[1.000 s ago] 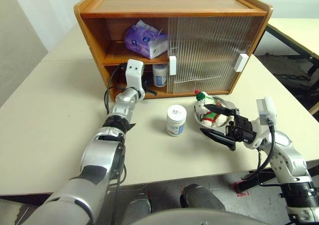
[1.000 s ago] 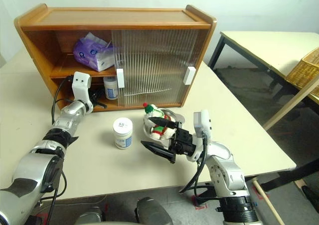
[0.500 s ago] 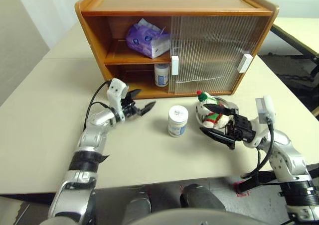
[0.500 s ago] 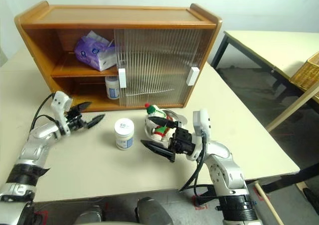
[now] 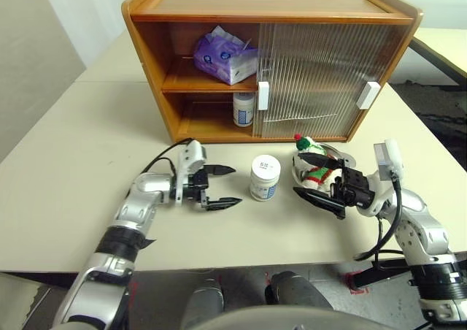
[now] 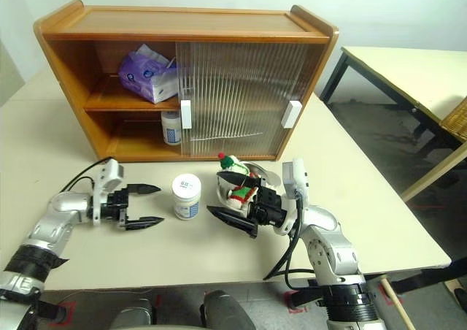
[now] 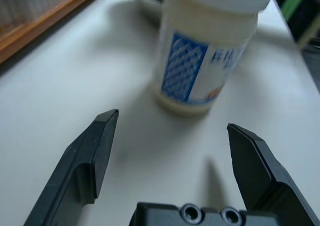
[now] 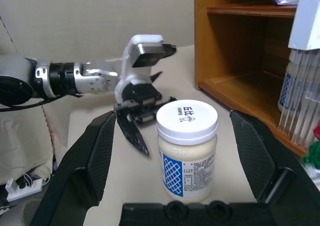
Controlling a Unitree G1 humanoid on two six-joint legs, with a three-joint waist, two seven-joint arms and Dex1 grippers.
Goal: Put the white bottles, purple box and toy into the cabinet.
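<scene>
Left eye view: one white bottle (image 5: 265,177) stands on the table (image 5: 66,162). At its 9 o'clock, the left claw (image 5: 221,186) is spread apart, empty. At its 3 o'clock, the right claw (image 5: 315,178) gapes beside the toy (image 5: 314,171). Another bottle (image 5: 244,109) and the purple box (image 5: 225,57) sit inside the cabinet (image 5: 270,9).

A big pale desk (image 5: 66,147) fills the room. A shiny metal bowl (image 5: 337,157) sits on it. Another desk (image 6: 408,67) stands off to the right.
</scene>
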